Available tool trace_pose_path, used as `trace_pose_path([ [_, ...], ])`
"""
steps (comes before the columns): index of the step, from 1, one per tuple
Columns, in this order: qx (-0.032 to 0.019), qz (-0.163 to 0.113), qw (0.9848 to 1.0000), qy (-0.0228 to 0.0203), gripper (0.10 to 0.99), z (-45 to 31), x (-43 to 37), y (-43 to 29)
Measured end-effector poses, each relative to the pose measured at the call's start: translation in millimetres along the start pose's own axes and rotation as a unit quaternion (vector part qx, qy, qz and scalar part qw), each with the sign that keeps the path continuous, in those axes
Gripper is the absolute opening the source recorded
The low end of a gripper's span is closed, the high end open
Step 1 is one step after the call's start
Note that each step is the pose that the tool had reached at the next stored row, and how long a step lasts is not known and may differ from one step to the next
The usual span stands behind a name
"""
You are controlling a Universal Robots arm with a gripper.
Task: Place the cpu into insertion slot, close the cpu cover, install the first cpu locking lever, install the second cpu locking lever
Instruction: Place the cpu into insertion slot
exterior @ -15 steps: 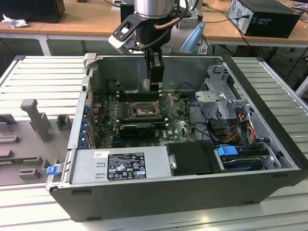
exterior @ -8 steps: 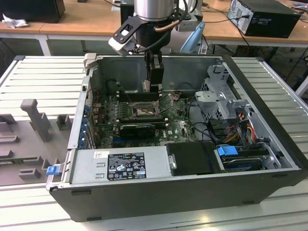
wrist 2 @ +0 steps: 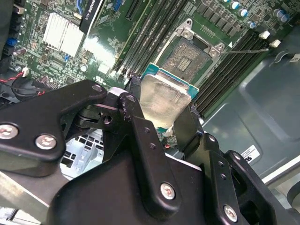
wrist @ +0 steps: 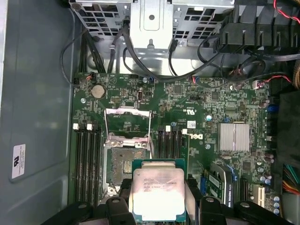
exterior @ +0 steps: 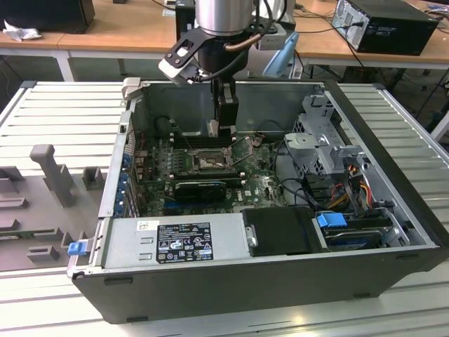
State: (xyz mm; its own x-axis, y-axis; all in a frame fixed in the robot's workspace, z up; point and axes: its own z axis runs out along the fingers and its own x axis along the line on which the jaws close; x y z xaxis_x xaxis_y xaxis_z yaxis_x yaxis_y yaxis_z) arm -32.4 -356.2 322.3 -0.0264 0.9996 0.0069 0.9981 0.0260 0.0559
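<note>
Your gripper (exterior: 223, 126) hangs straight down at the upper middle of the exterior view, inside the open computer case (exterior: 245, 288). It pinches the cpu (wrist: 157, 187) by opposite edges, level, metal top toward both wrist cameras, near the bare insertion slot (wrist: 125, 161). The cpu cover (wrist: 127, 123) stands open.

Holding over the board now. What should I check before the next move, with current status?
1. Grip: jaws shut on the cpu by two opposite edges, metal top toward the wrist cameras: ok.
2. insertion slot uncovered, nothing lying in it: ok.
3. cpu cover swung open, off the slot: ok.
4. cpu lined up over the slot: not ok; in the first wrist view it overlaps only one corner.
5. Corner marks matched to the slot: cannot tell.
</note>
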Motion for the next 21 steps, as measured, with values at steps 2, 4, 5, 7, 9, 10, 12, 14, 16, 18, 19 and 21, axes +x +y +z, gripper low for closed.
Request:
trace_pose_path([
  [2, 0.0001, 0.0, 1.0, -0.0002, 0.529, 1.2, 0.0, -0.1],
  [4, 0.0003, 0.0, 1.0, -0.0005, 0.529, 2.8, 0.0, -0.2],
  [5, 0.0003, 0.0, 1.0, -0.0006, 0.529, 3.7, 0.0, -0.2],
  [7, 0.0006, 0.0, 1.0, -0.0009, 0.529, 6.4, 0.0, -0.3],
  [9, 0.0009, 0.0, 1.0, -0.0013, 0.529, 10.1, 0.2, -0.5],
  [10, 0.001, 0.0, 1.0, -0.0015, 0.529, 12.6, 0.5, -0.7],
  [12, 0.0012, 0.0, 1.0, -0.0018, 0.529, 16.6, 1.1, -0.9],
  [14, 0.0016, 0.0, 1.0, -0.0021, 0.529, 21.6, 1.9, -1.1],
  [16, 0.0018, 0.0, 1.0, -0.002, 0.529, 24.0, 2.1, -1.2],
  [18, 0.0026, 0.0, 1.0, -0.002, 0.529, 27.1, 2.2, -1.5],
  [19, 0.0029, 0.0, 1.0, -0.002, 0.529, 28.4, 2.2, -1.6],
  [21, 0.0036, 0.0, 1.0, -0.002, 0.529, 33.2, 2.1, -1.8],
])
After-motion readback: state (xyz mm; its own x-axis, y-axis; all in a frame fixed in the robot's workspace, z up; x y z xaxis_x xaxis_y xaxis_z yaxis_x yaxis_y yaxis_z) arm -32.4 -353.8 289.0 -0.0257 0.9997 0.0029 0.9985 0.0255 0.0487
